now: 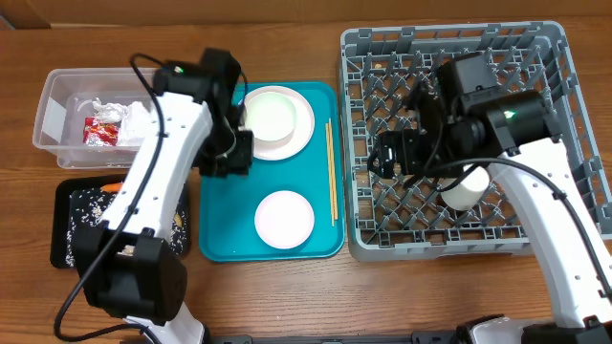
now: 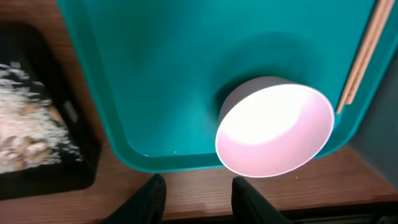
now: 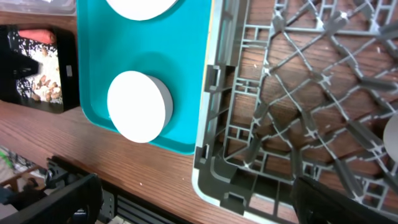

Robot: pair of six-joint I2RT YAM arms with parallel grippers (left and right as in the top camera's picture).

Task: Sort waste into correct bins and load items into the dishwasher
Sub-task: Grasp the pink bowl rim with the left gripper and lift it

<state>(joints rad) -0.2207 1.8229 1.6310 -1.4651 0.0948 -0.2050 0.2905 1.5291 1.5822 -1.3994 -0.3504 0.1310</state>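
My left gripper (image 1: 228, 158) hovers over the left rim of the teal tray (image 1: 215, 220), open, with nothing between its fingers (image 2: 152, 196). A pale plate (image 1: 304, 129) with a bowl (image 1: 270, 113) on it lies just to its right. A second bowl (image 1: 284, 218) (image 2: 273, 130) (image 3: 138, 106) sits near the tray's front, and chopsticks (image 1: 331, 172) (image 2: 364, 50) lie along the right side. My right gripper (image 1: 397, 153) (image 3: 199, 199) is wide open and empty above the grey dish rack (image 1: 545, 234) (image 3: 280, 93). A white cup (image 1: 467, 186) rests in the rack.
The clear tub (image 1: 53, 105) at the back left holds white napkins (image 1: 105, 103) and a red wrapper (image 1: 100, 131). In front of it the black tray (image 1: 62, 225) (image 2: 37, 177) holds rice scraps (image 2: 25, 127) and a carrot (image 1: 113, 187) (image 3: 34, 36).
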